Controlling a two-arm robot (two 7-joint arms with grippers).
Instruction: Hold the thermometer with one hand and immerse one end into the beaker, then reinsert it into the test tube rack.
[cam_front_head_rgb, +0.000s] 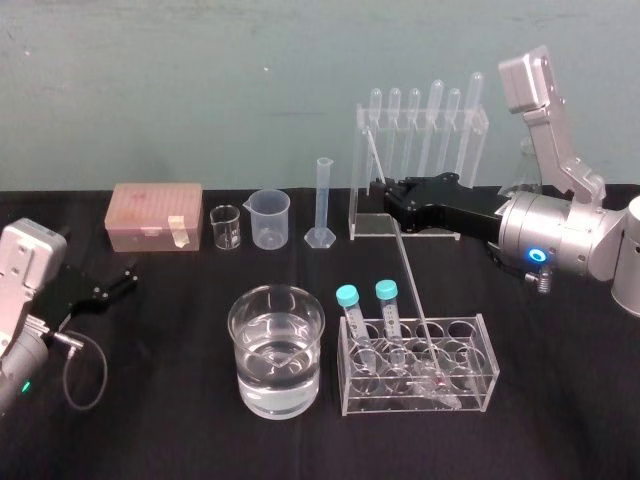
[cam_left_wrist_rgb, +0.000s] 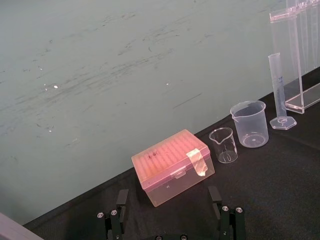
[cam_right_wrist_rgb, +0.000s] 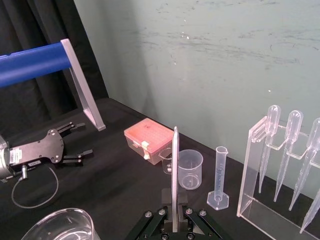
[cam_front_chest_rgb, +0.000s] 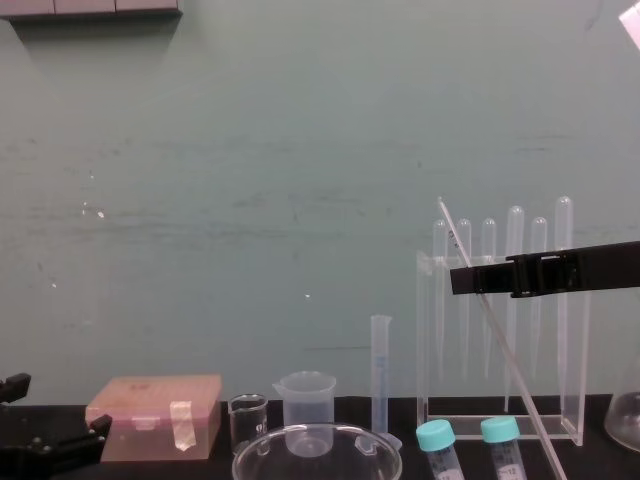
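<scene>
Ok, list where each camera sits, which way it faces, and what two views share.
Head: high, looking down on the table; left gripper and right gripper both show.
Chest: low, looking forward across the table; the right gripper reaches in from the right.
Left wrist: on the left arm, facing the pink box past its open fingers.
Right wrist: on the right arm, looking along the thermometer it holds.
Shared: head and right wrist both show the beaker.

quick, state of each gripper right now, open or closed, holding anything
left gripper: open, holding nothing, parked at the far left
right gripper: closed on the thermometer
</scene>
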